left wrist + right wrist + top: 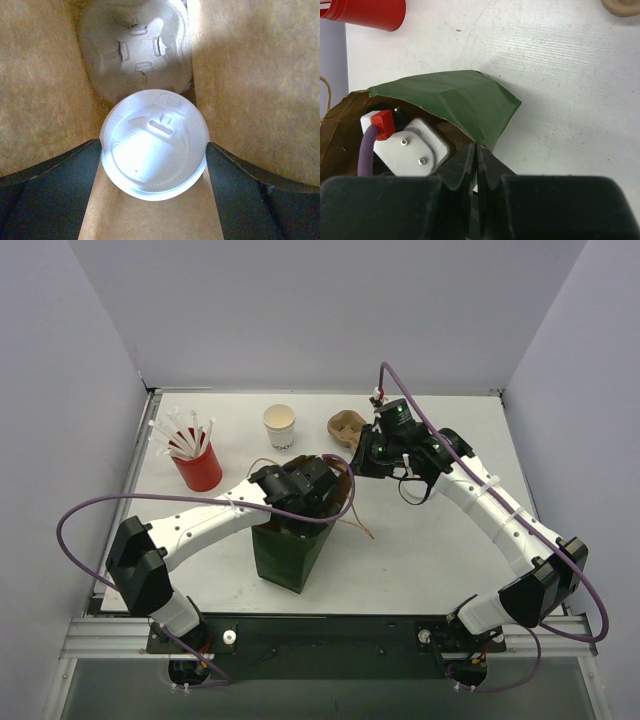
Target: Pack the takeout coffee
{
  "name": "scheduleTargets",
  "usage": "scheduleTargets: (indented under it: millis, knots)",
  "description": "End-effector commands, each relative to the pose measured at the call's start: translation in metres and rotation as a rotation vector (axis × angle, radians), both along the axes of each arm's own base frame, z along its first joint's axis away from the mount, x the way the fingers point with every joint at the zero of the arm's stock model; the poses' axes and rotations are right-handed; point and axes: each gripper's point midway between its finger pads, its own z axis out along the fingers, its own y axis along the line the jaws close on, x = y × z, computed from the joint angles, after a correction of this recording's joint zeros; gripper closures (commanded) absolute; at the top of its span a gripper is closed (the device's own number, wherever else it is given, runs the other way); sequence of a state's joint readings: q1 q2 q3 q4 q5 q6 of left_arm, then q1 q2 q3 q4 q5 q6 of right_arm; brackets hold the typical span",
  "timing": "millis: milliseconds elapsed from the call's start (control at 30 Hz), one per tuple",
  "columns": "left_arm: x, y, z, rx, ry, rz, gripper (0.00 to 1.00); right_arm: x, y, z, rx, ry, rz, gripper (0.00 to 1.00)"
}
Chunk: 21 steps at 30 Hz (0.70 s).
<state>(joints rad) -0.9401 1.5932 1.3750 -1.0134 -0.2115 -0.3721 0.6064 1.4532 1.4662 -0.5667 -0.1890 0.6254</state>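
A white paper cup with dark print, stands open on the table behind the green paper bag [285,555]. My left gripper [300,490] reaches down into the bag's mouth. Inside, its dark fingers [50,195] stand wide apart, open [152,150], on either side of the takeout coffee, capped by a white lid [154,142], touching both sides. That cup sits in a brown pulp carrier [135,50], whose far well is empty. My right gripper [352,465] [477,147] is shut on the bag's rim [455,100] at its right edge.
A red cup [200,468] [365,12] of white straws [180,435] stands left of the bag. A brown pulp piece [347,426] [622,6] lies at the back by the right wrist. The bag's twine handle [360,525] trails on the table.
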Motion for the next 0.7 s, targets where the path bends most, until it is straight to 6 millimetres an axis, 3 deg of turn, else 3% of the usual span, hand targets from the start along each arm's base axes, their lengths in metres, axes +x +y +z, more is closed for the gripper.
scheduleTargets:
  millis: [0,667]
  knots:
    - [-0.006,0.002,0.013,-0.039,-0.012,-0.024,0.03,0.002,-0.009,0.017,-0.022,-0.051,-0.043,1.0]
    - [-0.006,-0.012,0.034,-0.131,-0.064,-0.073,0.07,-0.003,-0.001,0.04,-0.012,-0.101,-0.031,1.0]
